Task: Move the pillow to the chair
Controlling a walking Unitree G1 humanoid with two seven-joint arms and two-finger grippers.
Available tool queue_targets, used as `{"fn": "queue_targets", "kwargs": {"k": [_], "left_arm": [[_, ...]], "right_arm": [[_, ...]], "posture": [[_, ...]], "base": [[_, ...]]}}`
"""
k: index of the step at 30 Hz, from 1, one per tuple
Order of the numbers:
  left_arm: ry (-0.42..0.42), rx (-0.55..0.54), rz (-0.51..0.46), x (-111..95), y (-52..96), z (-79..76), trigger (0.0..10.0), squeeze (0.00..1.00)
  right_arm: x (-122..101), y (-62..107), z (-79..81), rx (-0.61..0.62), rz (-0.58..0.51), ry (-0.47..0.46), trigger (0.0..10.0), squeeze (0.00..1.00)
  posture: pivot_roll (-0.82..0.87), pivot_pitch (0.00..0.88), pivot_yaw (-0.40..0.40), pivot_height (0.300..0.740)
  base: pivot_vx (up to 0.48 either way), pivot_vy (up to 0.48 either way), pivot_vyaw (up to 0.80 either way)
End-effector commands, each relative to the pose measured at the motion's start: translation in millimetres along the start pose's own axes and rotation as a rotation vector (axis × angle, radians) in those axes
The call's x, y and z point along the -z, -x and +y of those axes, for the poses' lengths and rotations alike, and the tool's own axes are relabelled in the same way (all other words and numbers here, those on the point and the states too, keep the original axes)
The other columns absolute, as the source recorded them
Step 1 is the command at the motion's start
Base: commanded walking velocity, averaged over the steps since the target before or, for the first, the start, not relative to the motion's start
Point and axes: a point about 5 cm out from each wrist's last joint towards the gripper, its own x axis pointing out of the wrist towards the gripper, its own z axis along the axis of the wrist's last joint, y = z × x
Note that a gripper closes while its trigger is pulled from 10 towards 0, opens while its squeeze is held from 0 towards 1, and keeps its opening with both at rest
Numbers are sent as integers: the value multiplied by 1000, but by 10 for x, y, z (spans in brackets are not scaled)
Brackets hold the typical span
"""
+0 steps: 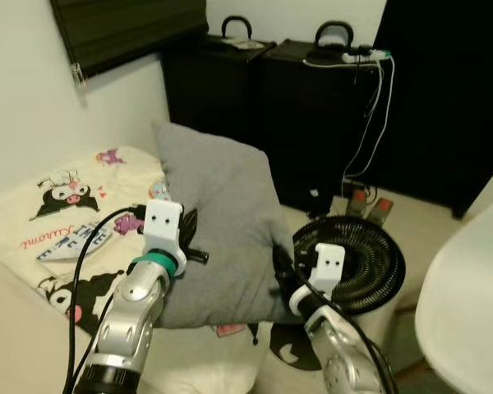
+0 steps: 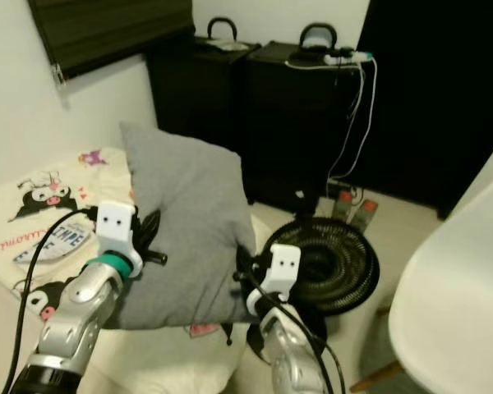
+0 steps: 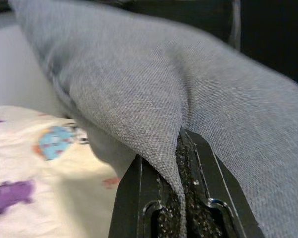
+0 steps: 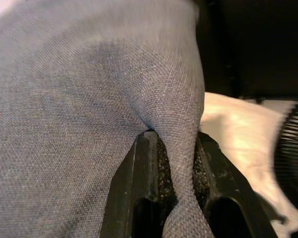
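Observation:
A grey pillow (image 1: 222,222) is held up on edge above the bed, pinched at both sides. My left gripper (image 1: 187,234) is shut on the pillow's left edge; the left wrist view shows grey fabric (image 3: 154,99) squeezed between the black fingers (image 3: 208,173). At the pillow's lower right edge my right gripper (image 1: 281,264) is shut on it, with a fold of cloth (image 4: 179,163) caught between its pads (image 4: 144,168). The white chair (image 1: 468,304) curves in at the right edge of the eye views.
A bed with a cartoon-print cover (image 1: 74,213) lies at the left. A black round fan (image 1: 353,263) rests on the floor just right of the bed. Black cases (image 1: 263,107) and hanging cables (image 1: 370,123) stand behind, by a dark doorway.

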Motion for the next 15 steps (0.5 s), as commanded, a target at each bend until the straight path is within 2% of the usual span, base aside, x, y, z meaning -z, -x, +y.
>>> {"fn": "queue_targets", "kwargs": {"k": [1, 13, 15], "left_arm": [[4, 16, -32, -65, -2, -12, 10000, 0], [6, 36, -44, -37, 33, -112, 10000, 0], [16, 19, -42, -10, 48, -116, 10000, 0]], "right_arm": [[44, 44, 13, 33, -12, -28, 10000, 0], [-25, 21, 24, 3, -19, -3, 10000, 0], [-36, 5, 45, -16, -13, 8, 10000, 0]], "posture": [[-20, 0, 141, 740], [-28, 0, 91, 740], [-27, 0, 62, 740]], "base": [[0, 0, -800], [0, 0, -800], [0, 0, -800]]}}
